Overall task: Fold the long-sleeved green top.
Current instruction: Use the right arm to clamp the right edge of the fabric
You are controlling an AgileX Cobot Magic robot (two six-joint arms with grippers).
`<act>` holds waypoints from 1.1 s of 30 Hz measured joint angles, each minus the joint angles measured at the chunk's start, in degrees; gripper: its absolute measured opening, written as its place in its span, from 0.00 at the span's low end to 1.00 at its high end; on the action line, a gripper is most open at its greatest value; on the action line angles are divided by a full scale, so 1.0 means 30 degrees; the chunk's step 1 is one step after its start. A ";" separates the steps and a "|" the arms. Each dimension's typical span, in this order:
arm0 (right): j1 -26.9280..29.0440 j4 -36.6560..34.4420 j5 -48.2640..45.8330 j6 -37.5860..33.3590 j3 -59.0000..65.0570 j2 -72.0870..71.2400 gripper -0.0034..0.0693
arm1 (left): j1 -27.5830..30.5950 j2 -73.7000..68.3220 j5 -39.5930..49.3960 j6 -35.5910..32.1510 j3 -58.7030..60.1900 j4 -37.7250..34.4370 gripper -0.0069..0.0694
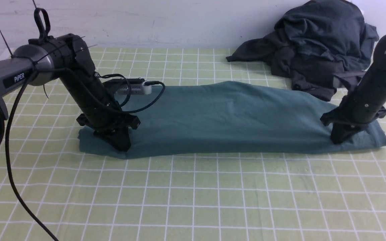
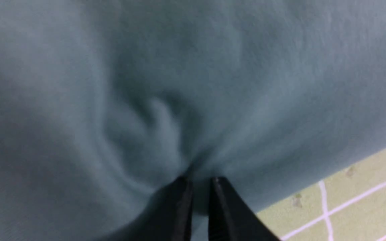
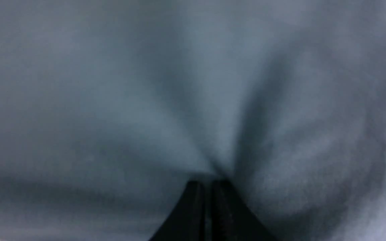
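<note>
The green long-sleeved top (image 1: 233, 117) lies folded into a long band across the checked table. At its left end my left gripper (image 1: 121, 147) presses down near the front edge. The left wrist view shows that gripper (image 2: 200, 180) shut on a pinch of teal cloth (image 2: 213, 83), with creases running out from the tips. At the band's right end stands my right gripper (image 1: 338, 140). From the right wrist, its jaws (image 3: 209, 182) are nearly together on the cloth (image 3: 112, 100), and folds fan out from them.
A dark charcoal heap of clothes (image 1: 320, 43) sits at the back right, touching the top's far edge. A small grey box with a black cable (image 1: 134, 88) is mounted on the left arm. The yellow-green checked tablecloth (image 1: 193, 194) spreads in front.
</note>
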State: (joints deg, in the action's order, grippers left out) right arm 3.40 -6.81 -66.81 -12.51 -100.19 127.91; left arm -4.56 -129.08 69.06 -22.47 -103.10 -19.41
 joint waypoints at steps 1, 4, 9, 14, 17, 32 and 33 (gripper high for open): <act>0.0000 0.0045 0.0032 0.0143 -0.0002 -0.0028 0.11 | 0.0000 -0.0003 0.0000 0.0000 0.0020 0.0000 0.20; 0.0357 0.1746 0.0394 0.1400 0.0211 -0.0383 0.10 | 0.0228 0.0562 -0.0041 0.0000 0.0129 -0.0087 0.20; 0.1594 0.3507 0.0293 0.2327 0.0477 -0.1426 0.11 | 0.0473 0.3153 -0.0765 0.0663 0.0228 0.0952 0.20; 0.2681 0.0717 -0.0425 0.1620 0.0473 -0.2885 0.16 | 0.0571 0.6761 -0.0200 0.2030 0.0228 0.2967 0.20; 0.2957 -0.0390 -0.0491 0.0953 0.0473 -0.2938 0.23 | 0.0594 0.8788 0.0185 0.2764 0.0487 0.3655 0.20; 0.3060 0.0796 0.1629 0.4015 0.0523 -0.0140 0.63 | 0.0594 2.3905 -0.5203 0.3355 1.3482 0.4583 0.20; 0.3063 0.0796 0.1643 0.4036 0.0523 -0.0123 0.59 | 0.0594 2.4518 -0.5247 0.3355 1.4048 0.4864 0.20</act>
State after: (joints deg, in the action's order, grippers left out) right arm 12.59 -4.42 -61.88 -0.40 -98.62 127.54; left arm -2.78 -55.53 53.32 -12.40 -60.96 -4.81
